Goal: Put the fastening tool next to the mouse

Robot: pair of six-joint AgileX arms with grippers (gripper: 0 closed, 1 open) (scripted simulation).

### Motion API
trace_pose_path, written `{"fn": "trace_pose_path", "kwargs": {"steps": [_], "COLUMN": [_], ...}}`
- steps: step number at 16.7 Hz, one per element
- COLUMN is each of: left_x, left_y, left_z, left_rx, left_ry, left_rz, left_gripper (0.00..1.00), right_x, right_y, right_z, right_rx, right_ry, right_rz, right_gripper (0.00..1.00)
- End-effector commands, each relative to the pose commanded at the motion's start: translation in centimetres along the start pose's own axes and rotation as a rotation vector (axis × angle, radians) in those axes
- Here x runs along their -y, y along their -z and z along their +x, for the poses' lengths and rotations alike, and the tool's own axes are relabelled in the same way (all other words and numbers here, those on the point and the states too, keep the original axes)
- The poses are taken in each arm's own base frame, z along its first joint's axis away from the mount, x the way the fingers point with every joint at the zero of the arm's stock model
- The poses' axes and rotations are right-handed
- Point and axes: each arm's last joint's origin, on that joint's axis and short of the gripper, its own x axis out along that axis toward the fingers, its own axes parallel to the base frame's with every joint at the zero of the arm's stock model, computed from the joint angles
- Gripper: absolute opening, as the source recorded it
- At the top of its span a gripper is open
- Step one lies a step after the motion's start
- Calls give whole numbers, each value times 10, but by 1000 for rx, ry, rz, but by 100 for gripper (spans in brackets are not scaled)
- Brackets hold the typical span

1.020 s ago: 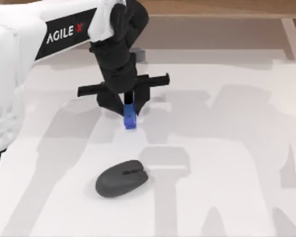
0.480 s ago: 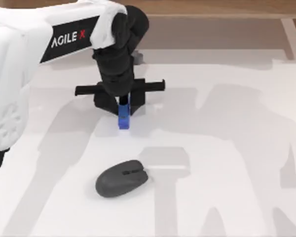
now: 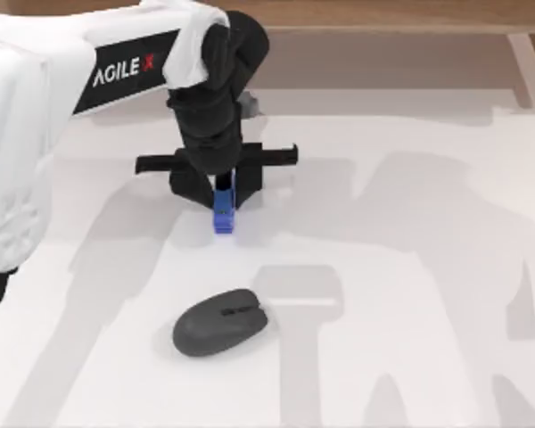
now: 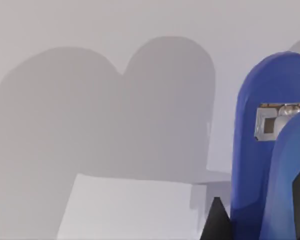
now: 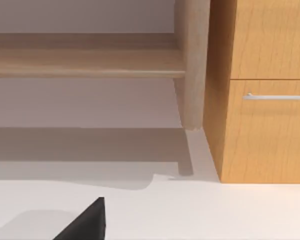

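Note:
The fastening tool [image 3: 223, 219] is a small bright blue oblong held at the back left of the table. My left gripper [image 3: 223, 196] points down and is shut on its upper end. In the left wrist view the blue tool [image 4: 260, 150] stands close by, with a small metal part showing in its slot. The mouse [image 3: 221, 322], dark grey and oval, lies on the white table nearer the front, well apart from the tool. A dark corner of my right gripper [image 5: 87, 222] shows in the right wrist view, low over the table.
The white table [image 3: 410, 267] stretches open to the right of the mouse and tool. A wooden cabinet [image 5: 260, 90] with a metal drawer handle and a wooden shelf's upright [image 5: 192, 65] stand at the back of the table in the right wrist view.
A second ago the left gripper carried the blue tool a little to the left. Over the last half second nothing has visibly moved.

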Motion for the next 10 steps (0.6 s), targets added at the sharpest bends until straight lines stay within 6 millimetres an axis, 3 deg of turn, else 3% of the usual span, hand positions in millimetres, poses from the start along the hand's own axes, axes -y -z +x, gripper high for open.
{"fn": "trace_pose_path", "kwargs": {"steps": [9,10], "left_x": [0,0], "left_y": [0,0], "left_z": [0,0], "left_rx": [0,0], "left_ry": [0,0], "left_rz": [0,0], "left_gripper": [98,100], "right_x": [0,0], "right_y": [0,0], "right_z": [0,0], "right_rx": [0,0], "right_ry": [0,0], "right_rz": [0,0], "right_gripper": [100,100]}}
